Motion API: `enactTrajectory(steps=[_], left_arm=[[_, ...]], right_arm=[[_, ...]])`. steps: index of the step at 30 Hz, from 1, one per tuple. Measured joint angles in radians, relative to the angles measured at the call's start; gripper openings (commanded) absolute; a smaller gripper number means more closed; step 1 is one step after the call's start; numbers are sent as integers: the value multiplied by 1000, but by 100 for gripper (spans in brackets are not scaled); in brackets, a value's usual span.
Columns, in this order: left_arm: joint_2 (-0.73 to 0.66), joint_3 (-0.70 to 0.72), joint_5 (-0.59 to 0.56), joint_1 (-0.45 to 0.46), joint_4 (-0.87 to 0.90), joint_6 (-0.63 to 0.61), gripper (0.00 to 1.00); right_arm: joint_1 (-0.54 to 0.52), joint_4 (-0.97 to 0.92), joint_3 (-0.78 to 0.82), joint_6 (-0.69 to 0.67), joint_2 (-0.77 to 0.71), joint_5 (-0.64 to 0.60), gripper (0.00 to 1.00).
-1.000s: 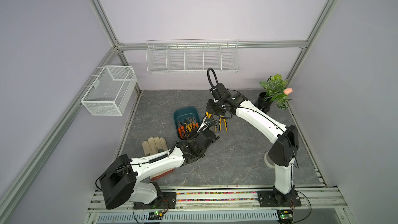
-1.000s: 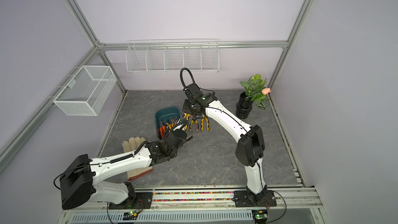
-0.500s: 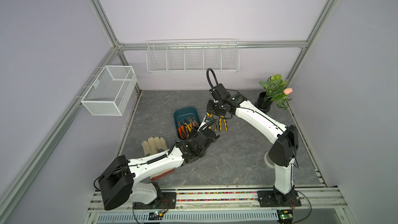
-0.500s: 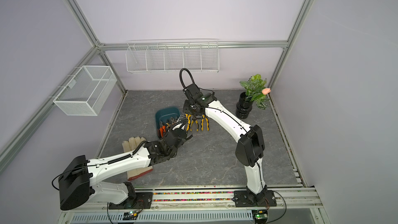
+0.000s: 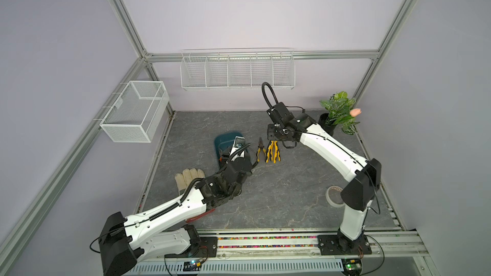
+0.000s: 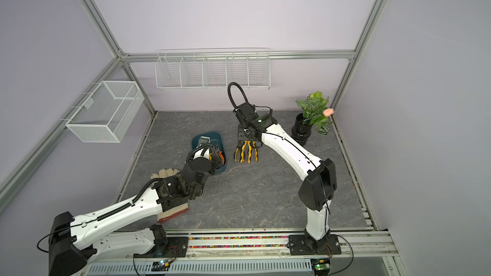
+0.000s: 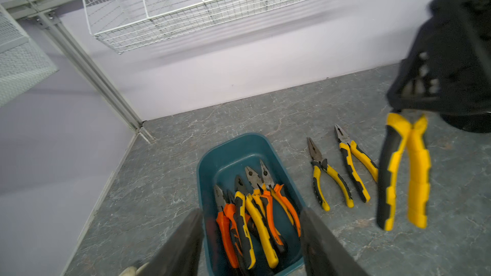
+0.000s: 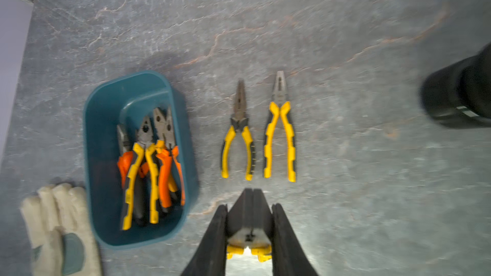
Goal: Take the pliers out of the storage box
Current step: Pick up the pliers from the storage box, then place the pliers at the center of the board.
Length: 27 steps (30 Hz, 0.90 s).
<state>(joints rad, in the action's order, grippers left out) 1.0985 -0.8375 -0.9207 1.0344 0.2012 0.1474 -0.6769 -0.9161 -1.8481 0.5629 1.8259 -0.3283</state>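
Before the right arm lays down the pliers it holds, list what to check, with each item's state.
1. Right gripper clamped on the head of the yellow-handled pliers: ok.
2. Bare table free beside the two laid-out pliers for the set-down: ok.
3. Height of the hanging handles above the table: cannot tell.
4. Left gripper open and empty above the storage box: ok.
5. Storage box emptied: not ok, several pliers in the box lie stacked together.
6. Both grippers well apart in both top views: ok.
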Motion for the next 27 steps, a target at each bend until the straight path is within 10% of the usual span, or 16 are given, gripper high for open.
enactTrajectory(steps=[11,27], left_arm=[[48,2,10,-7,136,165,63],[35,-21,275,-158,259,397,63]], right_arm=[[232,16,145,-181,13,123,6],[257,8,-198,-274,412,195,7]])
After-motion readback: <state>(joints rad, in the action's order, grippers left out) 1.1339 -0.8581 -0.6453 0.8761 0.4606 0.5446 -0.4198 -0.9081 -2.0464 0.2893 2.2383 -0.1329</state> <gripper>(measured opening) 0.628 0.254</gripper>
